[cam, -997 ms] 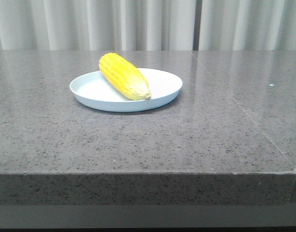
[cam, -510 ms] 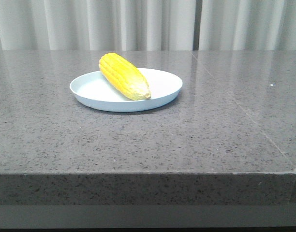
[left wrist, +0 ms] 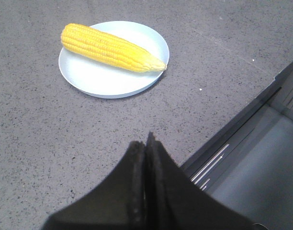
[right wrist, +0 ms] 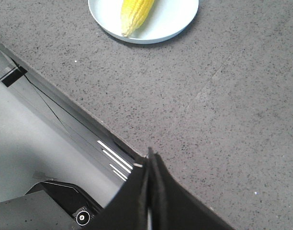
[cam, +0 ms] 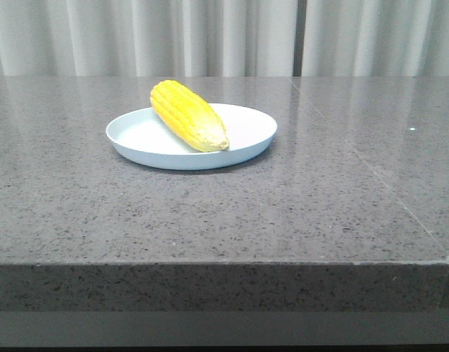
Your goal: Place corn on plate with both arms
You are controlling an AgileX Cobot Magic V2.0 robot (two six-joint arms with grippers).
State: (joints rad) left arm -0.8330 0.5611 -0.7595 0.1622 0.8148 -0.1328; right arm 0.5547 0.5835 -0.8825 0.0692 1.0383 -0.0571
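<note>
Front view: corn on plate, grey speckled stone table, pale curtain behind; both arms' fingers clenched empty.

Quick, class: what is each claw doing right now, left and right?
Left claw: closed, holding nothing, back from the plate.
Right claw: closed, holding nothing.

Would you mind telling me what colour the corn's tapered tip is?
Paler yellow than the bright yellow corn, seen best in the left wrist view.
</note>
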